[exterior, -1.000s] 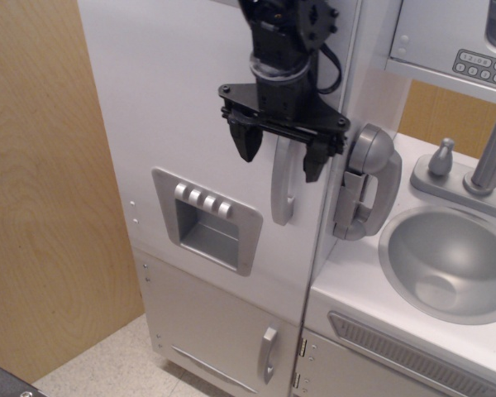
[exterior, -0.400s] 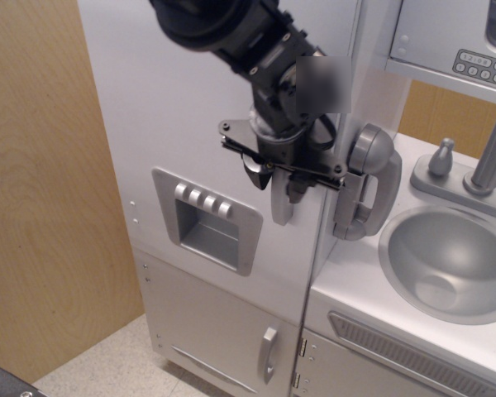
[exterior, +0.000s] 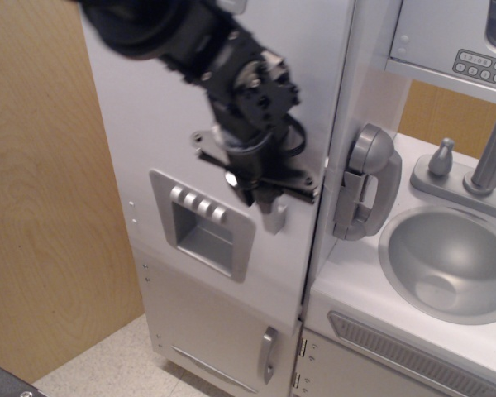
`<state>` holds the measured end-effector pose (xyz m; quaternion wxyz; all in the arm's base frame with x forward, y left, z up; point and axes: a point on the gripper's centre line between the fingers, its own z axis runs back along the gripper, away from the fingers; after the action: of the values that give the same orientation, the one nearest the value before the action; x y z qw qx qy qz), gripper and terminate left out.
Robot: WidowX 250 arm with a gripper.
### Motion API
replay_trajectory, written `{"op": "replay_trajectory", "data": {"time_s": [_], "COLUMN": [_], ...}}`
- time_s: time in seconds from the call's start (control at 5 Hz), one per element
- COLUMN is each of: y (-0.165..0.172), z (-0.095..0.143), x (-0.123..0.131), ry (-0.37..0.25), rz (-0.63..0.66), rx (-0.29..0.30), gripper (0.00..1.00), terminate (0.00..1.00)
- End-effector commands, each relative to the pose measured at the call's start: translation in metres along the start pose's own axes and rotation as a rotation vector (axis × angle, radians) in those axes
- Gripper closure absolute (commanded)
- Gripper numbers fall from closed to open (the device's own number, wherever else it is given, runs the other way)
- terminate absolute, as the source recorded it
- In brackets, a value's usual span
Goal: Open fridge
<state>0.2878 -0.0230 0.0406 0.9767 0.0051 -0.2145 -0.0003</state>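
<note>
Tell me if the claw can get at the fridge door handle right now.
Yes, it seems so: the claw appears closed around the fridge door's handle, with nothing in between.

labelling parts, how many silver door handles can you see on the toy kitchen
2. The fridge door handle sits mostly hidden under the gripper, only its lower end showing. The short handle is on the small lower door. Others may be out of frame.

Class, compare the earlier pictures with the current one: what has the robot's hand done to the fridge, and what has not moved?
The black robot hand came down from an open hover, closed on the vertical silver handle, and pulled left. The tall white fridge door has swung slightly out, opening a gap at its right edge. The small lower door, grey toy phone and grey sink stayed put.
</note>
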Motion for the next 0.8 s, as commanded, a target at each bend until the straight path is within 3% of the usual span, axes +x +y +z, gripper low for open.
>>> {"op": "replay_trajectory", "data": {"time_s": [0.0, 0.2, 0.4, 0.6], "y": [0.035, 0.058, 0.046, 0.011], "z": [0.036, 0.047, 0.047, 0.048], "x": [-0.02, -0.034, -0.04, -0.046], "ry": [-0.043, 0.003, 0.185, 0.251], "rz": [-0.036, -0.063, -0.048, -0.123], "rx": [-0.03, -0.015, 0.006, -0.012], "gripper": [1.0, 1.0, 0.0, 0.0], "terminate": [0.0, 0.0, 0.0, 0.0]}}
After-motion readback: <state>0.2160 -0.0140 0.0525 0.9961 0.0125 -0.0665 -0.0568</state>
